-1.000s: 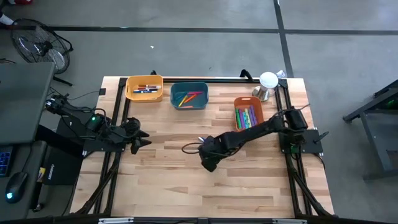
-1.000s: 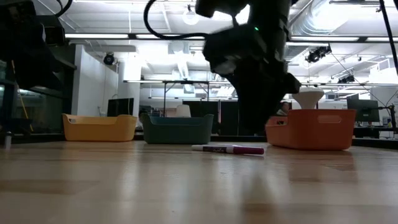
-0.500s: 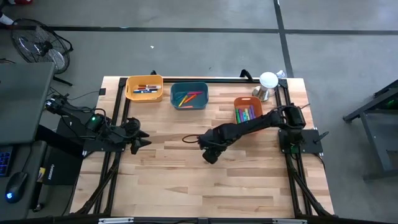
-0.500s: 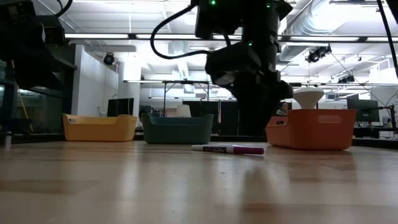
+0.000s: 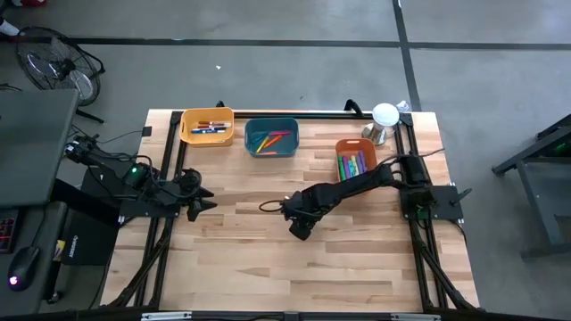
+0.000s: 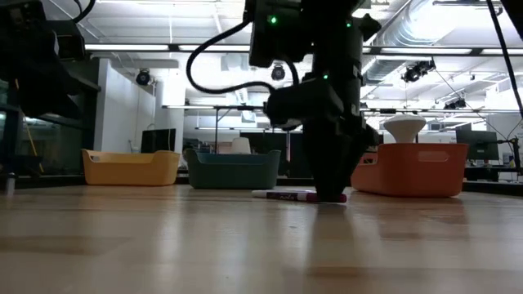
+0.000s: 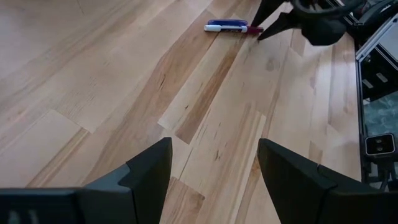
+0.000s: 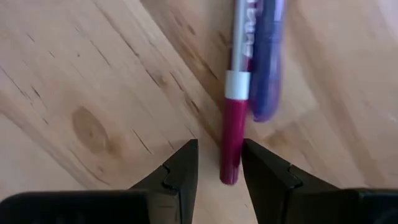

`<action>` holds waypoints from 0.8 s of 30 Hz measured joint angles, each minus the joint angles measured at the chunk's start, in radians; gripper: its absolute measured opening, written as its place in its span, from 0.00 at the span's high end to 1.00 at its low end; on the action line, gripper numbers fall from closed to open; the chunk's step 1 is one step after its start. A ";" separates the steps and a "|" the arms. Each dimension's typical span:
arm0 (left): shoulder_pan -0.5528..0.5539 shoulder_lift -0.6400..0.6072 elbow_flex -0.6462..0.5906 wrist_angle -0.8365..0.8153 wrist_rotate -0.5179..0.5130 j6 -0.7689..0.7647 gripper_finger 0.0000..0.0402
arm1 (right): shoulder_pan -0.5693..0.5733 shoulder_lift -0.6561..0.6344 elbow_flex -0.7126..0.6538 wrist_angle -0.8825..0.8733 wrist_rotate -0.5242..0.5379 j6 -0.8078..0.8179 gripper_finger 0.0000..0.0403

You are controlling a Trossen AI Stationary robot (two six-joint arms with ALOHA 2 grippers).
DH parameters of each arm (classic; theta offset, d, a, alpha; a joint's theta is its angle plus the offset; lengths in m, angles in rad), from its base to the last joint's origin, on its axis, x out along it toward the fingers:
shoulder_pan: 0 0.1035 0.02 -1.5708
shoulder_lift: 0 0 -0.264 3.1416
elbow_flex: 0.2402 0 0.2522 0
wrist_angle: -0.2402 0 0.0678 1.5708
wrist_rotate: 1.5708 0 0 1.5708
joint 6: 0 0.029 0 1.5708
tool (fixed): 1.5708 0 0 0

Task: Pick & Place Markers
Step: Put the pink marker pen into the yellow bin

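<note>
A white marker with a magenta end lies flat on the table, with a purple-blue marker right beside it. They also show in the low view and the left wrist view. My right gripper points straight down at mid-table. It is open, with one finger on each side of the magenta end and its tips at the tabletop. My left gripper waits open at the table's left edge. My right gripper comes from above, pointing down. Its two fingers lie across the marker at the magenta end. I cannot tell whether they touch it. The marker lies flat on the wood.
Along the far edge stand a yellow bin, a teal bin and an orange bin, each holding markers. A white mushroom-shaped object stands at the far right corner. Bare wood lies toward the near edge.
My right gripper has come down from above the table. Its fingertips now stand at the tabletop around the marker's magenta end, and it has shifted slightly toward the table's far edge. The markers have not moved.
</note>
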 joint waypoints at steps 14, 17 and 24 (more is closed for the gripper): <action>0.000 0.000 0.000 -0.007 0.001 0.000 0.42 | -0.001 0.068 0.005 0.021 -0.037 0.052 0.72; 0.000 0.000 0.000 -0.007 0.001 0.000 0.42 | -0.001 0.068 0.005 0.024 -0.038 0.109 0.72; 0.000 0.000 0.000 -0.007 0.001 0.000 0.42 | 0.001 0.068 0.003 0.027 -0.003 0.152 0.77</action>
